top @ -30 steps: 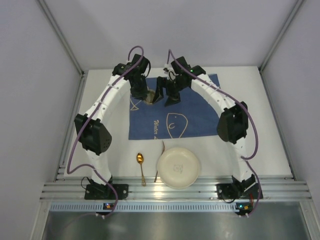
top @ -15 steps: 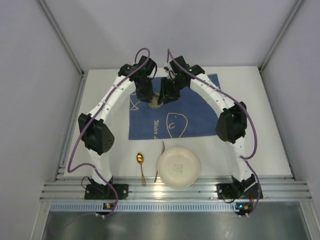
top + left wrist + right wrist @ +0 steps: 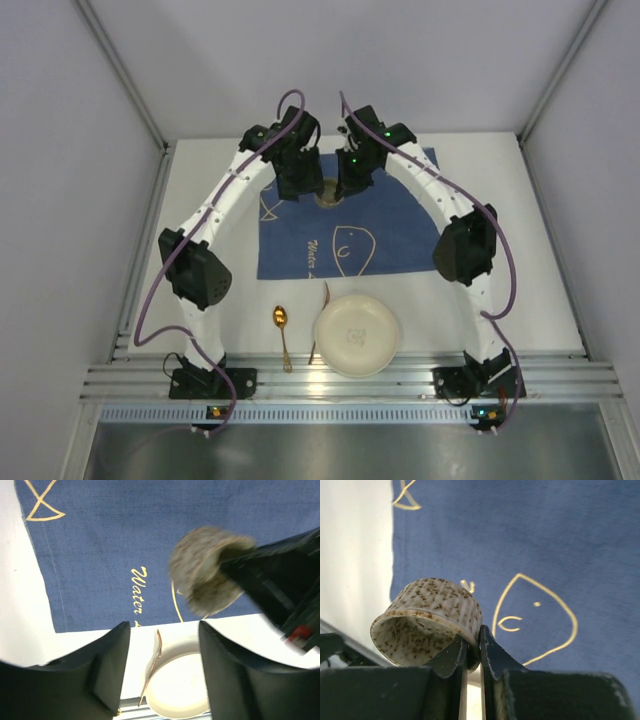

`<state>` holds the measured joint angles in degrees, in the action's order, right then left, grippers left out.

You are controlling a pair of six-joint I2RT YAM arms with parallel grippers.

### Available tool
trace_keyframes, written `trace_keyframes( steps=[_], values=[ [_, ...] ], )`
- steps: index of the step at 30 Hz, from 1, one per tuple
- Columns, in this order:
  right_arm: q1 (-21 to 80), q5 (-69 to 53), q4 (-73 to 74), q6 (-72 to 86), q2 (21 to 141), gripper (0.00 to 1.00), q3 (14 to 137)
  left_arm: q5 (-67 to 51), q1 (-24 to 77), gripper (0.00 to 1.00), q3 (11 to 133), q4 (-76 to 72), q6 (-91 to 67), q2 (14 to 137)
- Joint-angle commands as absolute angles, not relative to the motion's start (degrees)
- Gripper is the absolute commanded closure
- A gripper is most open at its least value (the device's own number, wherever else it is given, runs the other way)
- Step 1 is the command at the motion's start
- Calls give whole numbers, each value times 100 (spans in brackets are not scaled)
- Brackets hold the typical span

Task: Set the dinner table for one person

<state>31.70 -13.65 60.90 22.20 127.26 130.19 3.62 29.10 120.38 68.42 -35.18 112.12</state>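
Observation:
A speckled beige cup [image 3: 432,610] hangs tilted above the blue cloth [image 3: 385,235] that lies on the white dinner table [image 3: 525,260]. My right gripper [image 3: 472,640] is shut on the cup's rim, one finger inside and one outside. In the left wrist view the cup [image 3: 200,575] shows blurred, with the right gripper's black body beside it. My left gripper [image 3: 164,627] stands open and empty, just left of the cup. From above, both grippers meet at the cup [image 3: 327,198] over the cloth's far edge.
A cream plate [image 3: 357,335] sits near the front edge. A thin copper utensil [image 3: 322,315] leans on its left rim, and a gold spoon [image 3: 282,325] lies further left. The ribbed aluminium rail [image 3: 340,380] runs along the near edge. Grey walls stand on three sides.
The right gripper has shut on the cup's rim and the left gripper has opened off the cup. Both grippers and the cup have shifted right and toward the back of the cloth.

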Motion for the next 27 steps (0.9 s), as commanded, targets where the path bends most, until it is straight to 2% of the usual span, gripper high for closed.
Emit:
trace_keyframes(
  steps=[1, 3, 7, 12, 17, 27],
  values=[
    [2603, -801, 6135, 1943, 12683, 100, 13201, 789, 2892, 37, 12024, 6899, -3411, 10768],
    [2050, -704, 6126, 1916, 12700, 100, 13227, 913, 2822, 27, 11517, 6935, -3323, 10513],
    [1249, -327, 6117, 1951, 13024, 100, 13666, 879, 2760, 22, 10426, 6627, -3208, 9863],
    [853, 298, 6030, 2030, 13805, 100, 14396, 449, 2760, 24, 9519, 6355, -3375, 9686],
    [809, 817, 5723, 2197, 14290, 100, 14590, 413, 2760, 29, 9404, 6512, -3498, 9747],
    [677, 1398, 5089, 2373, 14616, 100, 14704, 650, 2760, 31, 9299, 6697, -3551, 9694]
  ],
)
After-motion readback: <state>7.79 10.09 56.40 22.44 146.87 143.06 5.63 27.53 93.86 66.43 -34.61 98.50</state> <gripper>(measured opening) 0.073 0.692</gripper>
